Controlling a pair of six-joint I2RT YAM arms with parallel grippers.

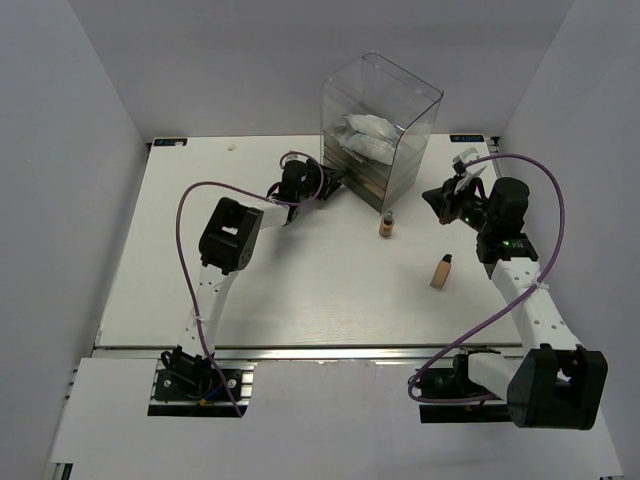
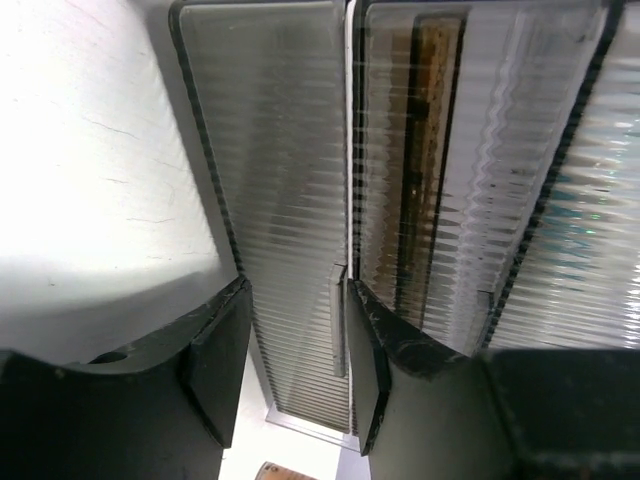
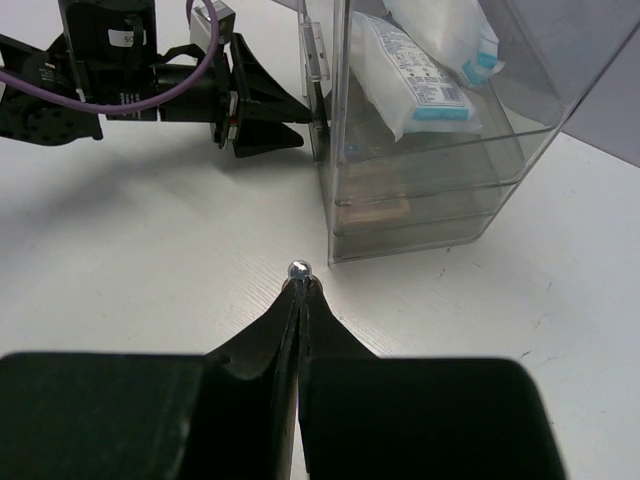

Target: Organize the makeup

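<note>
A clear plastic box point(image 1: 380, 125) with grey drawers stands at the back. White-and-light-blue packets point(image 3: 415, 75) lie in its top bin, and a peach palette point(image 3: 380, 210) shows inside a lower drawer. My left gripper point(image 1: 325, 188) is open at the box's left face, its fingers either side of a thin drawer handle point(image 2: 337, 320). One tan foundation bottle point(image 1: 386, 225) stands upright in front of the box, and another point(image 1: 441, 272) lies on the table. My right gripper point(image 1: 440, 198) is shut and empty to the right of the upright bottle. A small shiny round tip point(image 3: 299, 268) shows just past its fingertips.
The white table point(image 1: 280, 290) has grey walls on three sides. The left arm point(image 3: 110, 60) lies stretched along the box's left side. Purple cables loop over both arms. A tan bottle end point(image 2: 285, 472) shows at the bottom edge of the left wrist view.
</note>
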